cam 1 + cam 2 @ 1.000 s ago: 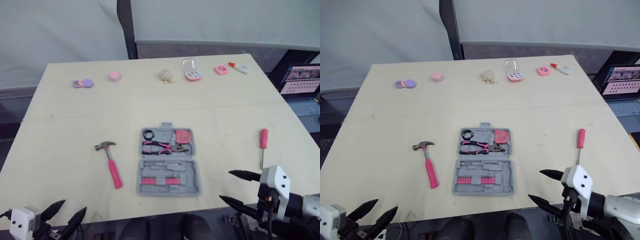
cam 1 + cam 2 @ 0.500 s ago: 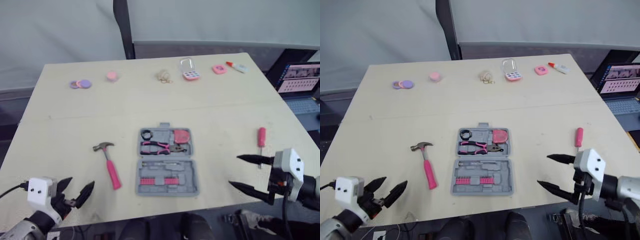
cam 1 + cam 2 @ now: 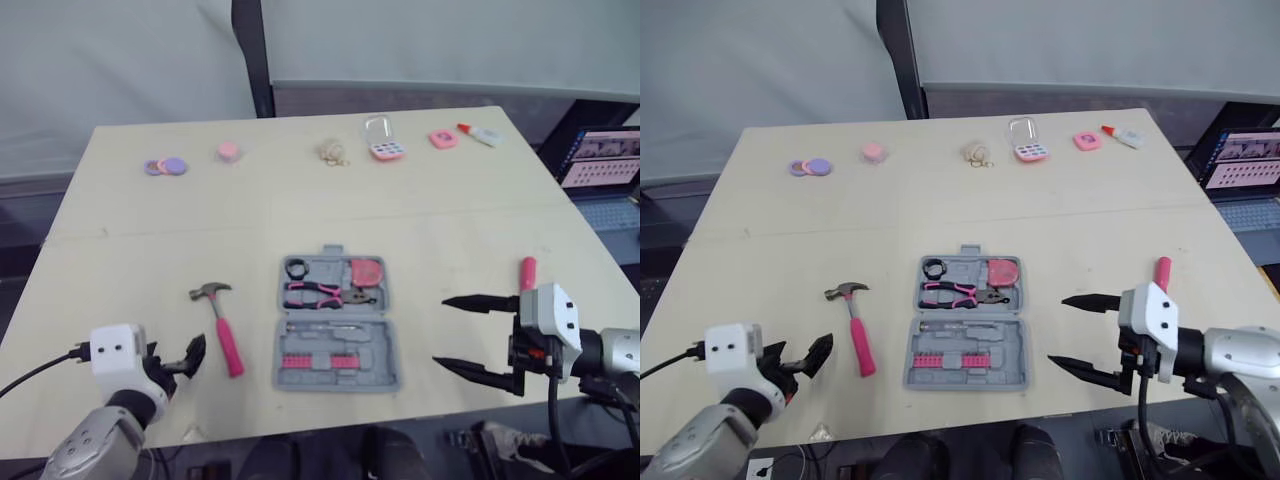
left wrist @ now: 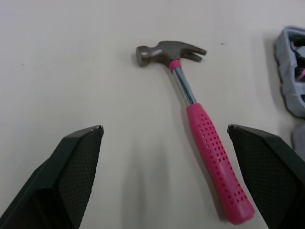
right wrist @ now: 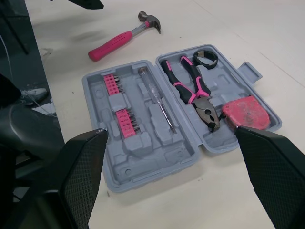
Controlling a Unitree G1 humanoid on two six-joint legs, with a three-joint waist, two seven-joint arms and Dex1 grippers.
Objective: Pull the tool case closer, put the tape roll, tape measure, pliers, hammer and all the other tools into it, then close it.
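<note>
Partly hidden, the pink screwdriver (image 3: pixel 527 271) at 3 o'clock from the open grey tool case (image 3: pixel 386 345) shows just its handle; the shaft is lost behind the right tool (image 3: pixel 440 331). That tool hovers at 4 o'clock from the case, fingers spread wide, released and empty. At 8 o'clock the left tool (image 4: pixel 164 130) is hard to read from the head, where one finger is masked by its housing. Its wrist view shows both fingers wide apart and empty, with the hammer (image 3: pixel 222 325) lying ahead untouched. The hammer lies at 9 o'clock, just beside the case, with only a narrow strip of surface (image 3: pixel 150 250) between them. The case sits near the surface's front edge, with bare room at 12 o'clock. The right wrist view shows the pliers (image 5: pixel 190 88), tape measure (image 5: pixel 245 112) and tape roll (image 5: pixel 206 56) already seated inside.
</note>
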